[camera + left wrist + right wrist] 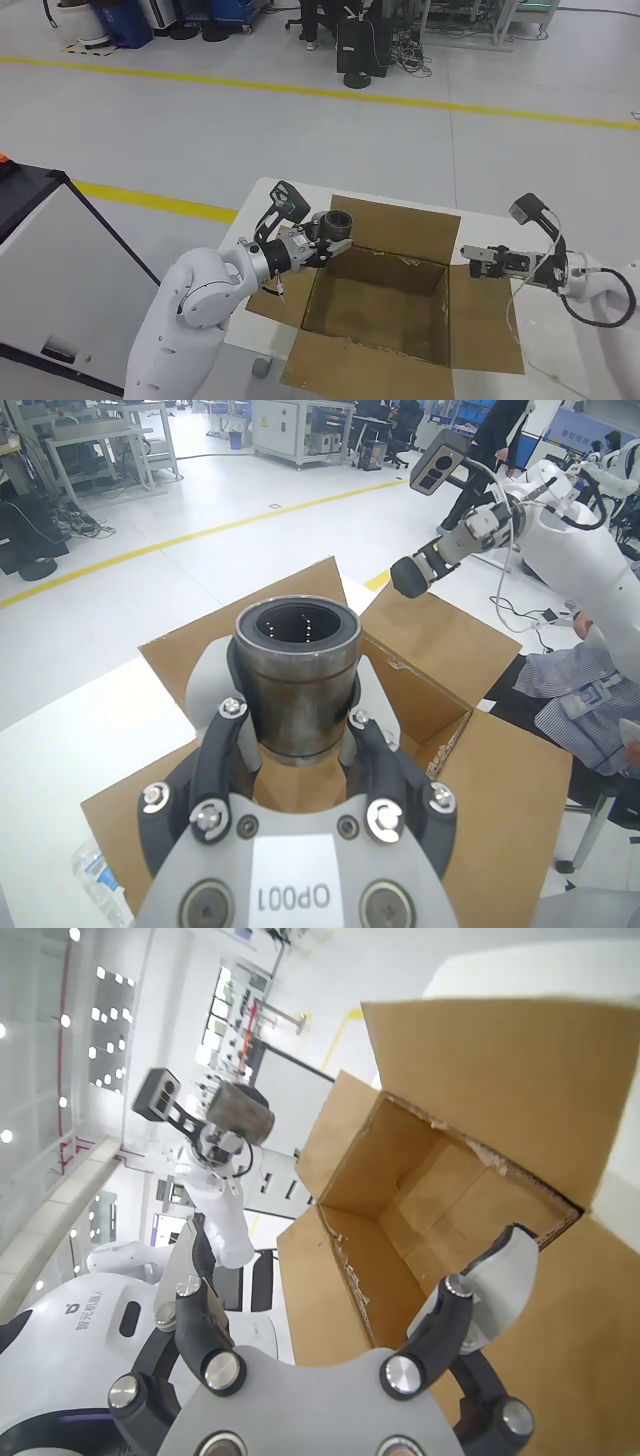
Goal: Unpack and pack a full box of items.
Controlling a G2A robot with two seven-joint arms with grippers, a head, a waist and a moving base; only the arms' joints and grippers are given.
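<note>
From above, the open box [400,228] sits on the white table [258,205] with all four flaps folded out. The left gripper [328,240] hangs over the box's far-left corner, above the left flap, its jaws closed on a dark metal cylinder [341,221]. The cylinder sits between the jaws with its hollow end pointing up, just above the box's rim and not inside the box. The right gripper [470,258] hovers over the right flap, just outside the opening, and holds nothing.

From the left wrist, the cylinder [297,680] stands upright between the two fingers [210,695], which press on opposite sides of its lower half. Its open end is clear of them, and its bore is dark with small bright specks. The box's far flap and its inside lie beyond and beneath the cylinder. The right gripper [412,576] shows across the box, above the right flap [440,640]. A plastic bottle [95,875] lies on the table just beside the box's left flap.

From the right wrist, the right gripper [350,1255] has its jaws spread wide with nothing between them. One finger [510,1258] reaches over the box's near edge. The box's bare inner walls [450,1208] lie just past the jaws. Well across the box, the left gripper [220,1138] holds the cylinder [242,1114] up above the far flap.
</note>
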